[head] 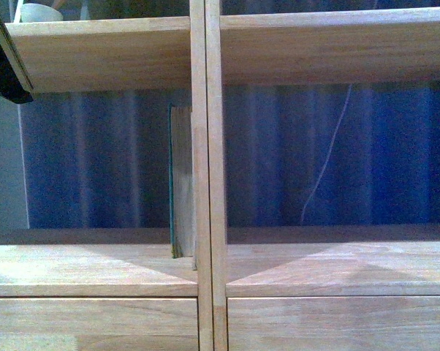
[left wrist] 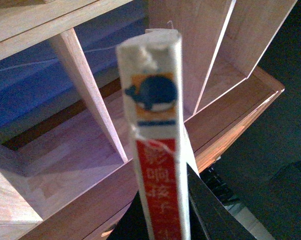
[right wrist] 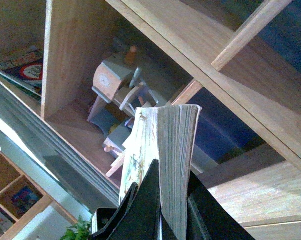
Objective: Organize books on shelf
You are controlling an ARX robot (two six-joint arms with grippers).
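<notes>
When shelving, steer L gripper (left wrist: pixel 163 210), clenched on red-spine bk (left wrist: pixel 158 125) at centre of L wrist frame, upright beside teal bk (head: pixel 180 183), mid front frame against shelf (head: pixel 205 183) divider. Hold R gripper (right wrist: pixel 165 200), pinching 2nd bk (right wrist: pixel 173 140) at lower centre, level; avoid tilt.

Child's room or playroom, wooden toys (right wrist: pixel 113 85), picture books (right wrist: pixel 24 69), light-wood shelf (head: pixel 96 45)

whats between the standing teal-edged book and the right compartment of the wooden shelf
Only the light natural-wood upright divider; the thin teal-edged book stands against its left face. The front view shows this.
</notes>
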